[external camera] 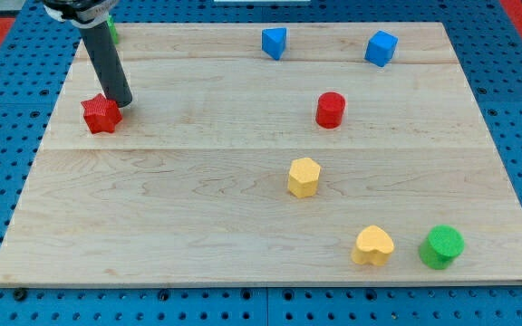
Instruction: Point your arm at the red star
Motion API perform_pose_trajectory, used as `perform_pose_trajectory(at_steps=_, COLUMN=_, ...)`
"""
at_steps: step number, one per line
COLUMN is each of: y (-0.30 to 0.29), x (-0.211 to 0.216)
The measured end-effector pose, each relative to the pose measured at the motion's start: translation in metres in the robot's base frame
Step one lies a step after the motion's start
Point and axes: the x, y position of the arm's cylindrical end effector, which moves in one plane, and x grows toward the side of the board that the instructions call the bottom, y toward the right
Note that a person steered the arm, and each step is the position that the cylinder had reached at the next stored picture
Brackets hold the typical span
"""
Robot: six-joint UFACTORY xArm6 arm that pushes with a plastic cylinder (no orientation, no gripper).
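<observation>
Red star (101, 114): at the board's left, upper part, lying flat on the wood.
My tip (121, 101): just at the star's upper right corner, touching or nearly so; contact cannot be told for sure.
Rod (105, 59): dark, slanting up to the view's top left from the tip, partly over a green block.
Pincer: none on this arm, only the rod; no apart or together to tell.
Green block (113, 30): only a sliver showing behind the rod at the top left edge; shape cannot be made out.
Blue wedge (275, 43): near the top edge, middle.
Yellow hexagon (304, 177): centre, below the red cylinder.
Red cylinder (331, 110): upright, right of centre.
Yellow heart (372, 245): lower right, just beside the green cylinder.
Blue cube (381, 48): top edge, right of the wedge.
Green cylinder (441, 247): lower right corner area.
Board (179, 208): pale wood on a blue pegboard.
</observation>
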Motion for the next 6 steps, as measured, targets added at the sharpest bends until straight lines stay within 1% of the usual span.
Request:
perform_pose_trajectory(at_steps=1, y=0.002, x=0.006)
perform_pose_trajectory(at_steps=2, y=-0.007, x=0.031)
perform_pose_trajectory(at_steps=4, y=0.100, x=0.058)
perform_pose_trajectory(at_steps=6, y=0.100, x=0.058)
